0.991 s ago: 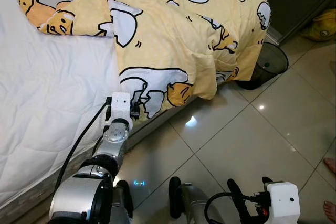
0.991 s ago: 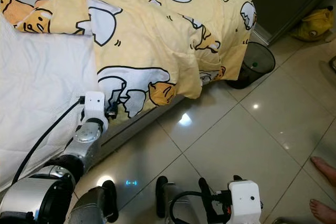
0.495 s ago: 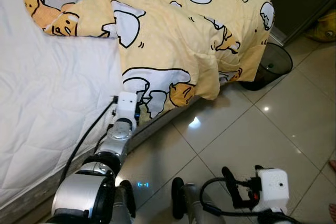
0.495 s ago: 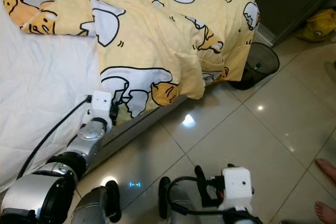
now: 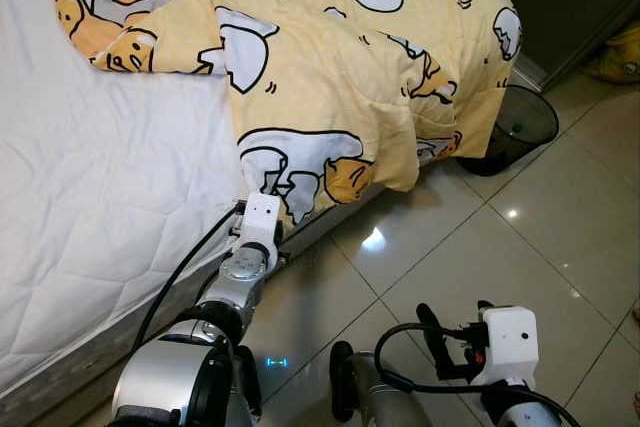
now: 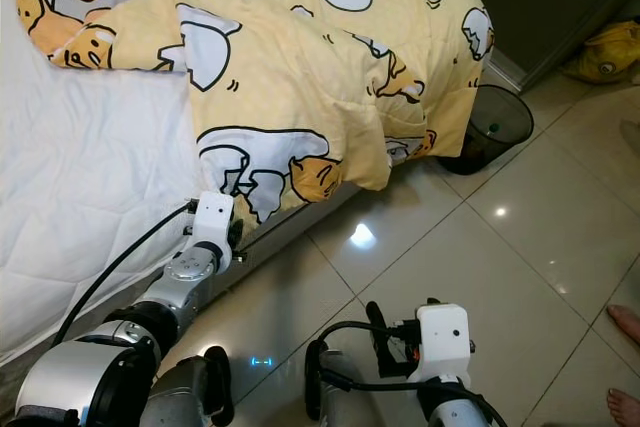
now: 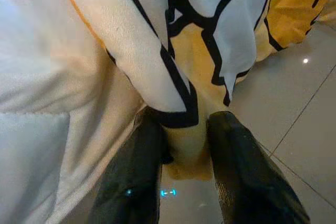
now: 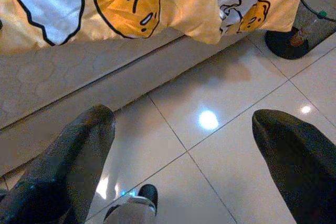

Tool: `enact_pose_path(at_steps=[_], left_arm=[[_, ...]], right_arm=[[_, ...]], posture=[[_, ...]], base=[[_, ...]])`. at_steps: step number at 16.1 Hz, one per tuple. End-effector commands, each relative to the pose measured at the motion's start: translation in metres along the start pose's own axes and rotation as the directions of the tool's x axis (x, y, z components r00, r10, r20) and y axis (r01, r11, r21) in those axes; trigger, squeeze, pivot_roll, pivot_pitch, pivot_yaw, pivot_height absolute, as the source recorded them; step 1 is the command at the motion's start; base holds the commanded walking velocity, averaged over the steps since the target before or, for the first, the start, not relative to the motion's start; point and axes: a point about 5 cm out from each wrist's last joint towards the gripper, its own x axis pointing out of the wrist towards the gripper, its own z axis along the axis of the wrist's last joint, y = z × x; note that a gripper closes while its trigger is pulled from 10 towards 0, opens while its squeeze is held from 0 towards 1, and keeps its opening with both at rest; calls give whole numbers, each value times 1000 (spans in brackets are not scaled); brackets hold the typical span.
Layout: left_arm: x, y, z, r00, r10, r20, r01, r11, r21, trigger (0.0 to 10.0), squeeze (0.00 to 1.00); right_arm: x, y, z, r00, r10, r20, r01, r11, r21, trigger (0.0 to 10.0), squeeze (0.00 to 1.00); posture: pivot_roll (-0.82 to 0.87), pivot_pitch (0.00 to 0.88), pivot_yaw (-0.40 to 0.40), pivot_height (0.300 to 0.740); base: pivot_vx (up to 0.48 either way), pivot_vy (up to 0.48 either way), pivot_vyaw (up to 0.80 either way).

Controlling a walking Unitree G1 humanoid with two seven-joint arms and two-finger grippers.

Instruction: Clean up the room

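At bed [image 5: 90, 217] edge: left hand [image 7: 184, 145] clamped on blanket [image 5: 330, 97] hem, rest lying up-bed; right hand [image 8: 184, 161] spread, idle, farther off.

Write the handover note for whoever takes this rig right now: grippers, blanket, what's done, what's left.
Left gripper: fingers closed on the low hanging corner of the yellow cartoon blanket, at the bed's edge.
Right gripper: open, idle over the floor tiles.
Blanket: bunched toward the foot of the bed, drooping off the side; white mattress exposed.
Done: corner gripped.
Left: probably lift and spread the blanket. Mesh bin stands nearby.
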Motion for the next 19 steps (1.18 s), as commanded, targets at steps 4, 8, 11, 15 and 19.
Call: enact_pose_path(at_steps=[4,8,11,15,19], left_arm=[[1,-10,0,999,-30,-25,29,999,-44,0,0],[-1,-17,-7,997,-74,-37,74,997,-14,0,0],[-9,-21,-28,985,-164,-49,168,980,106,0,0],[-20,-27,-48,956,-289,-45,292,948,129,10000,0],[-31,-49,-37,788,-615,13,583,754,301,10000,0]], right_arm=[[-5,-9,-5,999,-25,-26,24,999,-24,10000,0],[-2,-12,-6,999,-27,-28,26,999,-34,10000,0],[10,-13,-6,999,-26,-23,25,999,-33,10000,0],[37,-9,-1,1000,1,17,0,1000,-16,10000,0],[52,-13,2,996,92,4,-92,992,91,10000,0]], posture=[[-181,222,-97,740],[-174,191,-95,740],[-157,143,-76,740],[-111,25,-45,740],[-91,0,-18,740]], base=[[0,0,0],[0,0,0],[0,0,0],[0,0,0],[0,0,0]])
